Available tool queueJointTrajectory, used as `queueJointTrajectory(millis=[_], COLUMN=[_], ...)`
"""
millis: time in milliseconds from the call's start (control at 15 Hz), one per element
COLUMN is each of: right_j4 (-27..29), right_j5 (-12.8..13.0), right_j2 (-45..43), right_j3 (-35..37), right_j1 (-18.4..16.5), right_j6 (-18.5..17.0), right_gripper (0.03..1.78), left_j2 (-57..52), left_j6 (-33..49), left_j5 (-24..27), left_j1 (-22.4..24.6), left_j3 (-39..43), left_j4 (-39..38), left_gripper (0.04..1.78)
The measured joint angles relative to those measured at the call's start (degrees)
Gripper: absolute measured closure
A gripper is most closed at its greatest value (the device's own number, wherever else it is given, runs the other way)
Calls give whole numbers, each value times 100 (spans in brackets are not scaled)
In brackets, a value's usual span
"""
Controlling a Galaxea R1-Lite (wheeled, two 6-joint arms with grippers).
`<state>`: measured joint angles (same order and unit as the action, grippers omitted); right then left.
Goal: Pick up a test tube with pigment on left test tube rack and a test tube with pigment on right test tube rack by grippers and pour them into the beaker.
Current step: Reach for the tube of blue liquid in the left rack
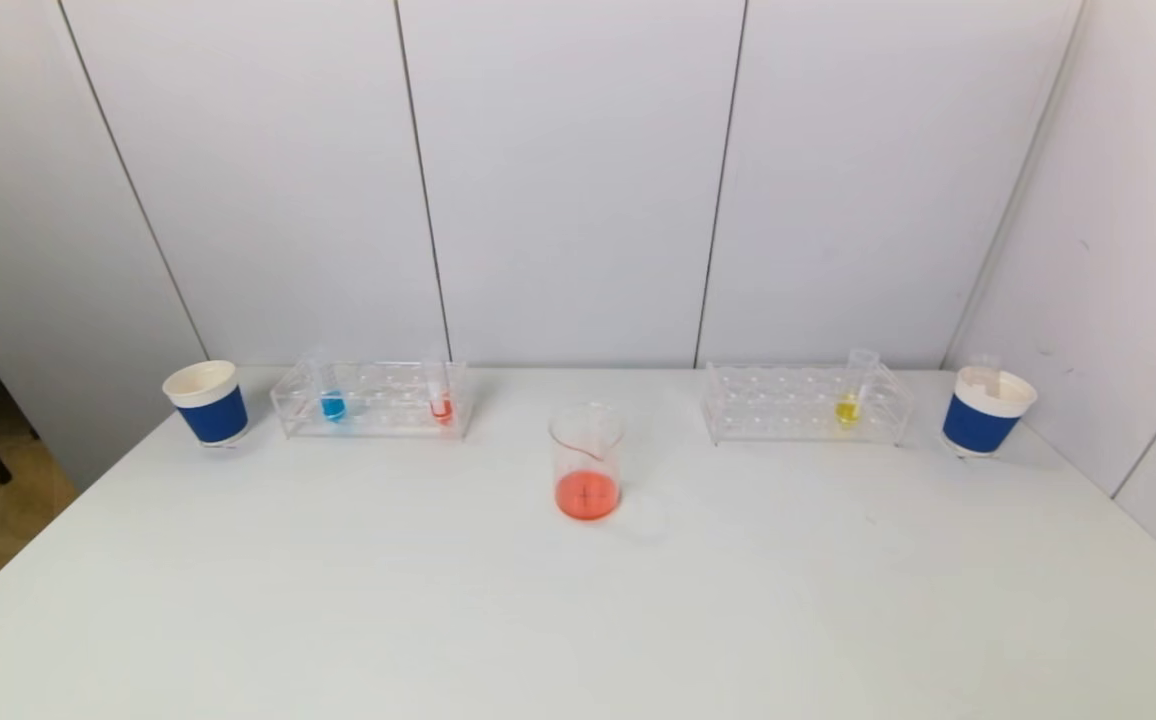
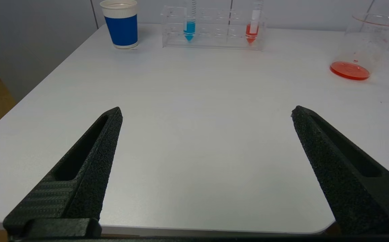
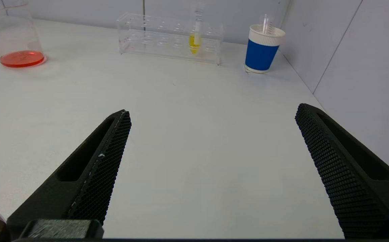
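Both my left gripper [image 2: 206,112] and right gripper [image 3: 213,112] hover low over the white desk [image 1: 578,620], jaws wide and empty. The red-filled tube [image 1: 441,400] in the clear left rack [image 1: 370,400] and yellow-filled tube [image 1: 849,400] in the right rack [image 1: 803,403], flanking the glass beaker [image 1: 586,462], look light, slick and brittle; I would grip each near its upper shaft.

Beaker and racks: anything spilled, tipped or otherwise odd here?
No spill or tipping shows. Two oddities: the beaker already holds orange-red liquid, and an empty tube stands in the right cup rather than a rack.
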<state>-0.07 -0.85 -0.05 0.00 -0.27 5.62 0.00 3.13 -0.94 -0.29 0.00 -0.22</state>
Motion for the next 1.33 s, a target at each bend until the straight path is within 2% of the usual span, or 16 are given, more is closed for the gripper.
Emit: queueJointTrajectory(millis=[1333], right_j4=[0], right_j5=[0], right_j2=[-2], right_j3=[0], right_j1=[0], right_j6=[0], right_gripper=[4], left_j2=[0], left_j6=[-2], left_j5=[1], left_j1=[0], left_j3=[0], left_j4=[0], left_gripper=[6])
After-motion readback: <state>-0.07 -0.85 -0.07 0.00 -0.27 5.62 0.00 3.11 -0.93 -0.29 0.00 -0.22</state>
